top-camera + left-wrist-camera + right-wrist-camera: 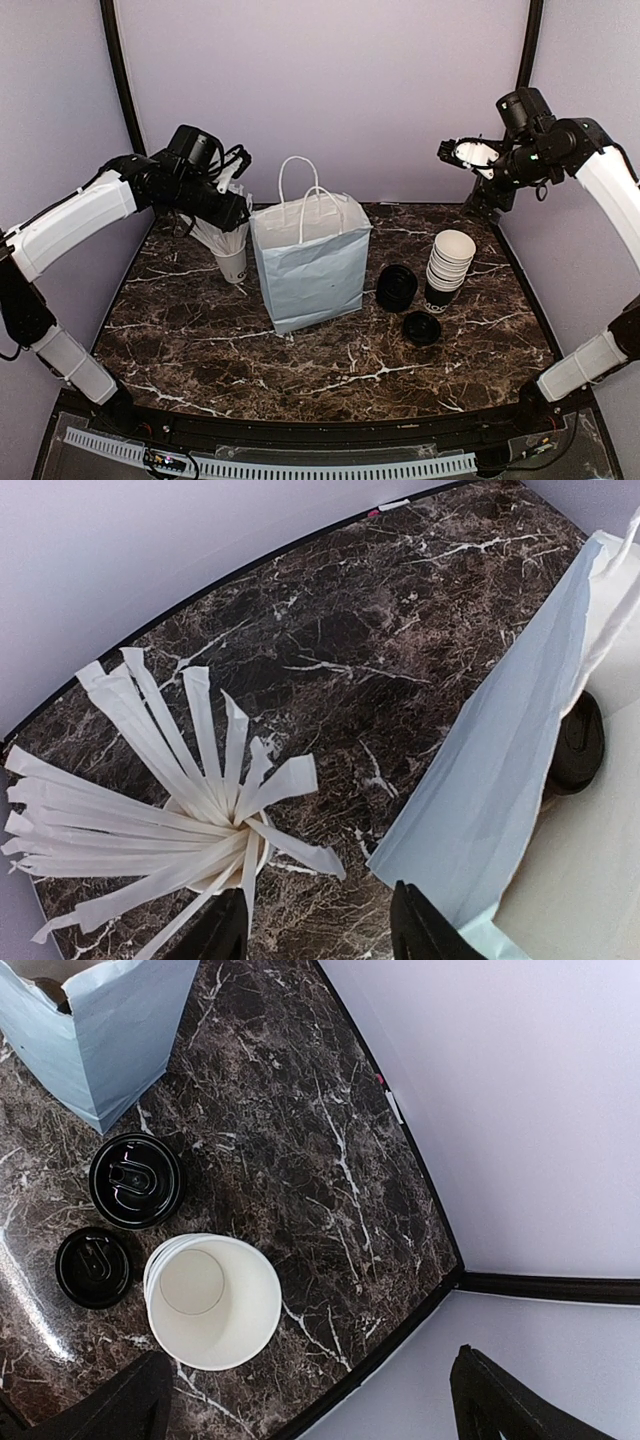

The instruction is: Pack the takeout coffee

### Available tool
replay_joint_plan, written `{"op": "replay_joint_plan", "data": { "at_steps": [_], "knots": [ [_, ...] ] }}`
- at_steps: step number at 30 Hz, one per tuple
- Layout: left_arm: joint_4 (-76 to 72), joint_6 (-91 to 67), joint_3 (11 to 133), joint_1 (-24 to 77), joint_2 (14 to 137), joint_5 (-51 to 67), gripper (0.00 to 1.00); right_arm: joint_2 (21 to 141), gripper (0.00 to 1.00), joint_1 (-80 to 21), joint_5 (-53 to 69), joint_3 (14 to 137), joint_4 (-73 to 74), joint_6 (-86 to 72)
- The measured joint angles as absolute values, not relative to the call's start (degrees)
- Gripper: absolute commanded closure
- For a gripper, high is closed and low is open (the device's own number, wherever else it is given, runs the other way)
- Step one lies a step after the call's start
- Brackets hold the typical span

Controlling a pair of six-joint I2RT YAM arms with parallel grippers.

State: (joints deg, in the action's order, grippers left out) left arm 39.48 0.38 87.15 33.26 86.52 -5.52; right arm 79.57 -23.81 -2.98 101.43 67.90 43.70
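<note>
Looks down on a dark marble table point(330, 370) veined in white, with a robot arm reaching in from each side. Shows a pale blue paper bag point(310, 262) standing upright near the middle, mouth open, two white loop handles raised. Finds the takeout coffee point(578, 742) inside that bag, glimpsed from the left wrist as a dark round shape with a black lid, partly hidden behind the bag's near wall. Sets the left gripper point(318, 912) above the table, between the bag and a cup of paper-wrapped straws point(190, 780), dark fingers moderately apart and holding nothing. Fans the straws out of their cup, just left of the bag. Lifts the right gripper point(310, 1400) high over the far right corner, fingers spread wide, nothing between them. Places a stack of white-lined cups point(450, 262) to the right of the bag, on the marble. Puts a larger black lid point(135, 1180) between bag and stack, sitting higher off the table, and a smaller black lid point(93, 1266) flat on the marble, nearer the front edge. Cannot tell whether the larger lid caps a cup.
</note>
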Motion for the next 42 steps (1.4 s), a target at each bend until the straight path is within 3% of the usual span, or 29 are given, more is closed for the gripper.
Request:
{"op": "replay_joint_plan", "data": {
  "at_steps": [3,6,9,11,18,30,36,42],
  "knots": [
    [38.92,0.38,87.15,33.26,89.06,-5.41,0.55,79.75,0.01,-23.81,-3.01,101.43,67.9,43.7],
    [38.59,0.34,87.18,33.26,91.77,-5.45,0.69,79.72,0.01,-23.81,-3.01,101.43,67.9,43.7],
    [37.41,-0.08,87.2,33.26,93.6,-5.5,0.93,79.72,0.01,-23.64,-3.03,101.3,67.92,43.72],
    [37.26,0.1,87.31,33.19,93.76,-5.74,1.0,79.72,0.01,-23.49,-3.05,101.14,67.92,43.77],
    [40.51,0.3,92.01,33.21,93.76,-7.18,1.0,79.75,0.01,-23.18,-3.05,100.97,67.92,43.9],
    [54.0,2.35,113.06,33.19,83.96,-13.76,1.0,80.79,0.01,-23.18,-3.05,101.03,67.92,43.92],
    [52.71,2.55,114.5,33.19,72.42,-3.25,1.0,81.34,0.01,-23.18,-3.09,101.43,67.92,43.92],
    [51.83,-0.4,112.84,33.21,68.58,11.64,1.0,81.58,0.01,-23.18,-3.51,101.62,67.94,43.92]
  ]
}}
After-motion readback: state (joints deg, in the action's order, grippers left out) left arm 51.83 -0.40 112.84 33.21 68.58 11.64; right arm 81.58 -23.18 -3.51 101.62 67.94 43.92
